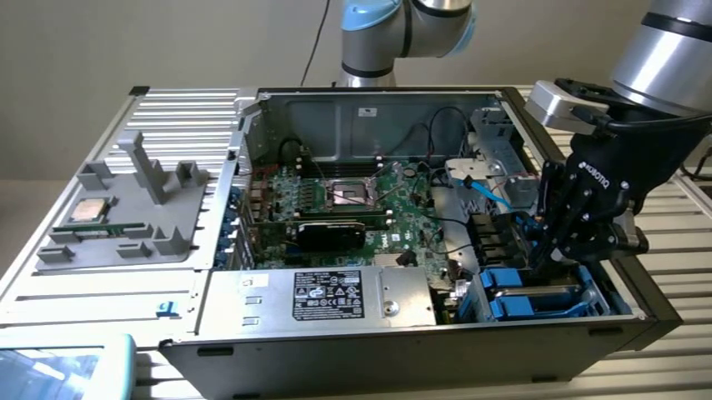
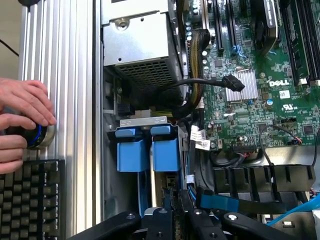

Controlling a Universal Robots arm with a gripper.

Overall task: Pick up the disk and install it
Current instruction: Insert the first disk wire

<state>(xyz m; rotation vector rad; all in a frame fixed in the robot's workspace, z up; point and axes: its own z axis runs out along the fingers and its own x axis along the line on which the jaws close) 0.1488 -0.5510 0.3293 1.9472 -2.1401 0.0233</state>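
Exterior view: one grey fixture tray (image 1: 112, 221) lies at nine o'clock of the open case (image 1: 389, 354), with one CPU chip (image 1: 89, 210) on it. One power-supply box (image 1: 333, 296) sits along the case's six o'clock wall. The disk (image 1: 532, 293) sits in the drive bay at the four o'clock corner, hemmed by the case wall at three o'clock and cables at nine, with little side room. The gripper (image 1: 548, 260) meets it from twelve o'clock, fingers clamped on the disk's upper edge. Wrist view: two blue carrier tabs (image 2: 132, 150) stand side by side, and a person's hand (image 2: 22, 107) rests on a knob (image 2: 37, 136) outside the case.

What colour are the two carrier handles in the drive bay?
Blue. The carrier handles show best in the wrist view.
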